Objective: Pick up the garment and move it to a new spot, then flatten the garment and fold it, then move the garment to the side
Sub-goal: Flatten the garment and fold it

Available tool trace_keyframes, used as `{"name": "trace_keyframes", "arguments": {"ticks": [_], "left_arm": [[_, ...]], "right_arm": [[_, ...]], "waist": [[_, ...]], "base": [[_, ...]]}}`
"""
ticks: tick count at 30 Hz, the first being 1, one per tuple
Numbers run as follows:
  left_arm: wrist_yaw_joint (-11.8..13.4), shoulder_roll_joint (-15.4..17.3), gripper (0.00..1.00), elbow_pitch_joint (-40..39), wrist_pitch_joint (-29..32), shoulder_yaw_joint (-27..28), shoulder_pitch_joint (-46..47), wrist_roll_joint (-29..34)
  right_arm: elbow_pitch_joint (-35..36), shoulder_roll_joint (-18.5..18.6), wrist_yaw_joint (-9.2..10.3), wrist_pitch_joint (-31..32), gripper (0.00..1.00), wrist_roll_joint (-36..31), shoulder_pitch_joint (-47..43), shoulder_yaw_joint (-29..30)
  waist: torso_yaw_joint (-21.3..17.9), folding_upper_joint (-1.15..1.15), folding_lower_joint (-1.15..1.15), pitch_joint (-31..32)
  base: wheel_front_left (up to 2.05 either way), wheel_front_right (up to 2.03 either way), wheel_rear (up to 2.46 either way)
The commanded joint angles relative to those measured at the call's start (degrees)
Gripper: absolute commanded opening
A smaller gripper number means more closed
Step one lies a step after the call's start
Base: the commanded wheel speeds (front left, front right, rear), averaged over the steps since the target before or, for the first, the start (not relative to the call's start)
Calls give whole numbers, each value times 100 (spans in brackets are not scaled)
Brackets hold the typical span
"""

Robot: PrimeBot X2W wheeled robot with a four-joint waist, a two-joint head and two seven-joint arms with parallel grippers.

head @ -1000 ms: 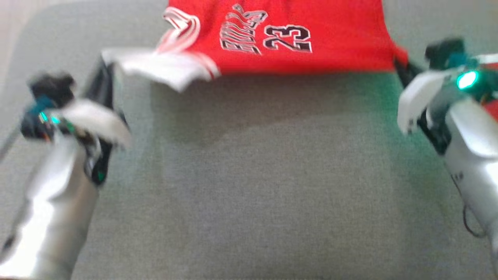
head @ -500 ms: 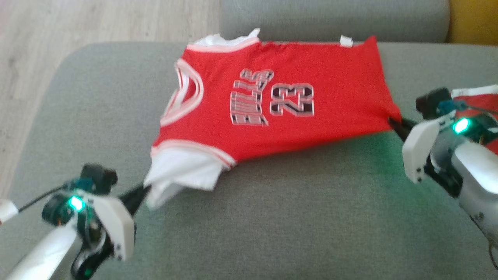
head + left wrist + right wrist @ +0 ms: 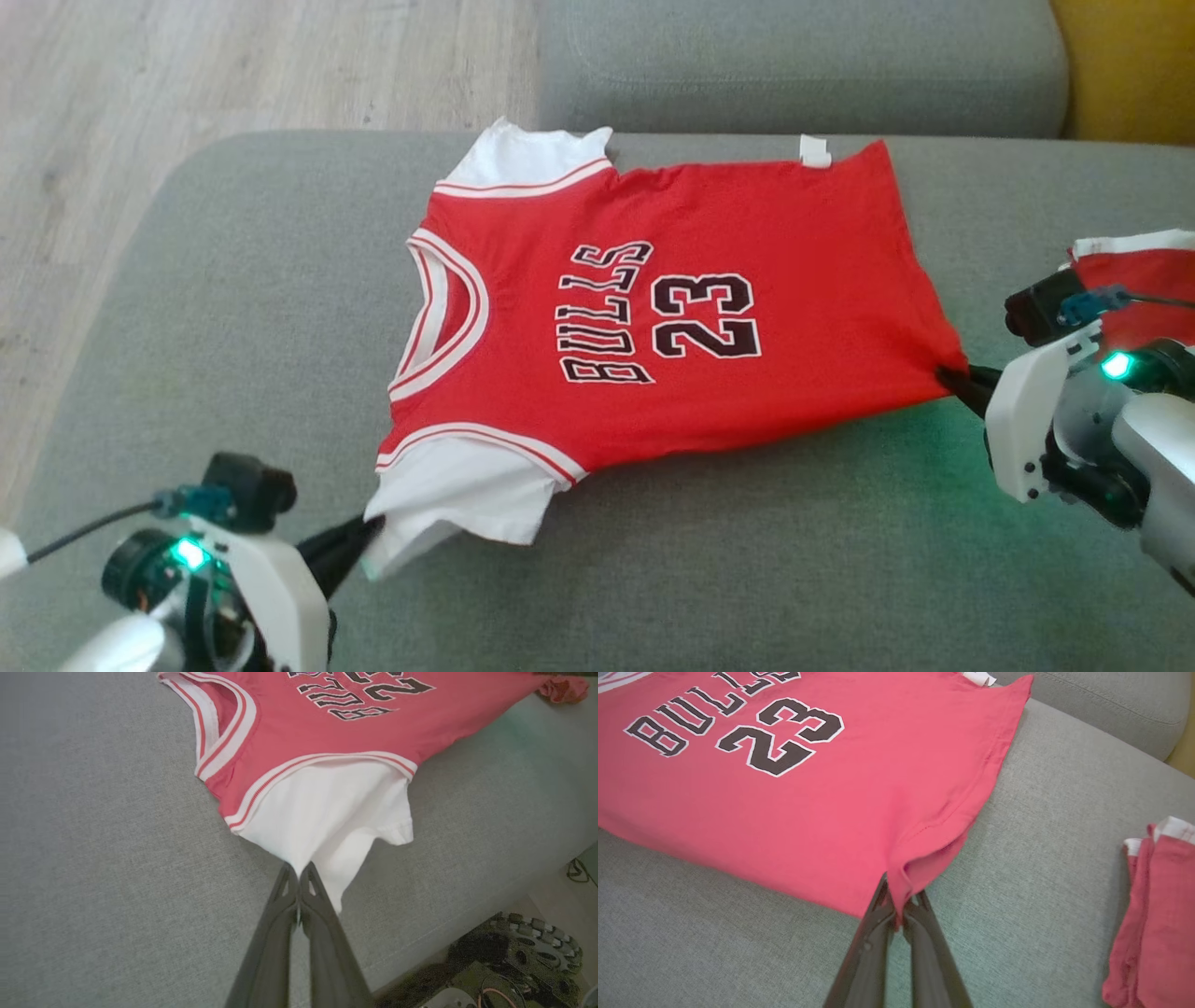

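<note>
My left pincer point(image 3: 366, 534), arm low and reaching forward, is clamped on the white sleeve of the garment point(image 3: 803, 280), which lies spread beyond it, while my right pincer point(image 3: 950, 379) is clamped on its red hem corner.

Grey sofa point(image 3: 653, 579) with red jersey point(image 3: 747, 224), folded garment point(image 3: 1134, 280)

I see the jersey point(image 3: 803, 280) spread front-up on the sofa point(image 3: 653, 579) seat, close to its back cushion. It is red with white sleeves, striped trim at neck and armholes, and black "BULLS 23" outlined in white. Its neck faces the sofa's left end. The near sleeve and near hem corner are pulled into points.
</note>
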State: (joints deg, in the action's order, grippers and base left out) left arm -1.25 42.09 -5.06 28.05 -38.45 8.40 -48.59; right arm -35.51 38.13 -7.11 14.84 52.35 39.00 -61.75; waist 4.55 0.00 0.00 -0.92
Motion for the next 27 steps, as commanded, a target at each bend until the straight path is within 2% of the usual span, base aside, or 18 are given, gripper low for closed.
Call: {"name": "trace_keyframes", "arguments": {"ticks": [1,10,19,27], "left_arm": [[78,246,0,-156,-90,406,463,93],[71,-20,0,268,-248,610,1411,324],[-202,-435,0,1360,-199,466,2685,687],[-447,-662,0,2473,-263,61,3719,1286]], "right_arm": [[136,203,-37,-21,0,79,82,19],[122,61,-37,-45,0,190,480,68],[-432,-360,-37,-93,0,208,1011,235],[-964,-810,-37,-209,0,127,1436,274]], "waist": [[-12,0,0,-87],[-122,0,0,-404],[-327,0,0,-776],[-481,0,0,-1137]], "base": [[0,0,0],[0,0,0],[0,0,0],[0,0,0]]}}
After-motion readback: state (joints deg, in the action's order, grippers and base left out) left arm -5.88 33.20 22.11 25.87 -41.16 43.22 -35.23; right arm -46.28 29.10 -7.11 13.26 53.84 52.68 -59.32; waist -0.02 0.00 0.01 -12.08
